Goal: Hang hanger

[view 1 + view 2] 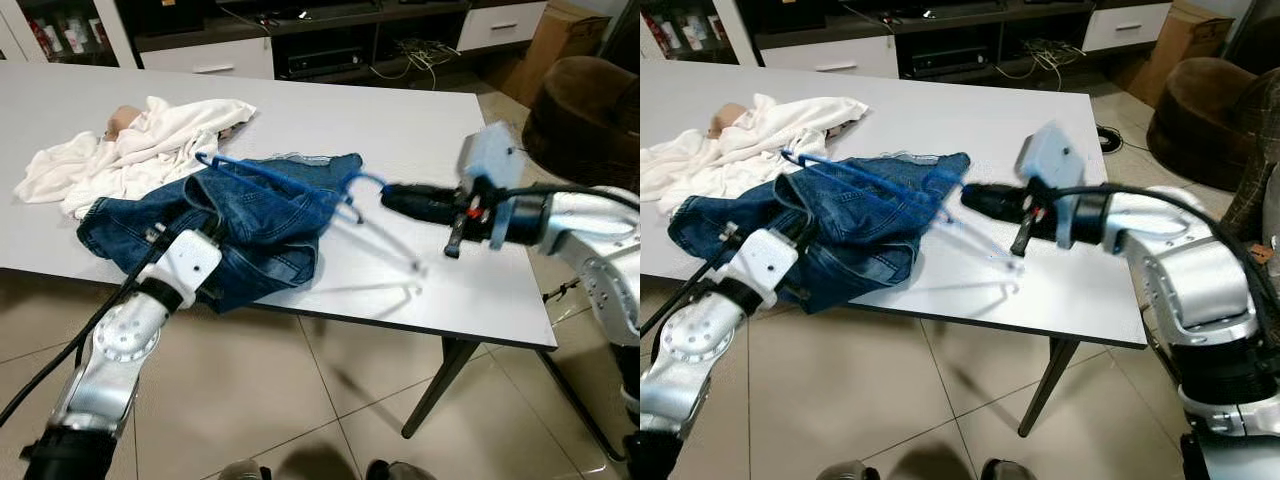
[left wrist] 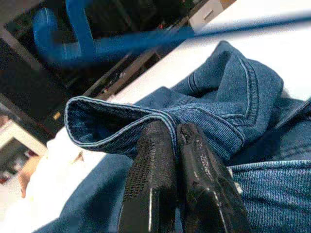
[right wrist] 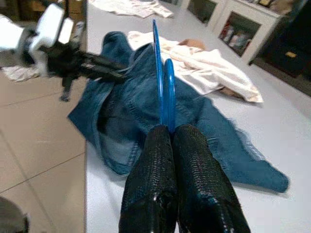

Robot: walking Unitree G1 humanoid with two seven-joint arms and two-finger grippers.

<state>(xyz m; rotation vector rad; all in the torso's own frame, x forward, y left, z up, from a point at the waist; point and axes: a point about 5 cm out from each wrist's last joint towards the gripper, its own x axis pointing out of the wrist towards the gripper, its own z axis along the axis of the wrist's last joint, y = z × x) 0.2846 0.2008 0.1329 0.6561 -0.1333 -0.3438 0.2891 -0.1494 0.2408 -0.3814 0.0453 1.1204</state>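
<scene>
Head cam: a blue hanger (image 1: 290, 180) sits over a pair of jeans (image 1: 230, 225) near the front edge of the white table (image 1: 400, 130), with a white cloth (image 1: 130, 150) toward the back left. The right gripper (image 1: 385, 197) is clamped on the hanger's hook end, lifting it off the tabletop. The left gripper (image 1: 205, 215) is down in the denim.

Left wrist: fingers (image 2: 150, 184) pressed together, pinching a folded jeans edge.

Right wrist: fingers (image 3: 194, 179) squeezed around the hanger's blue hook, jeans spread beyond.
</scene>
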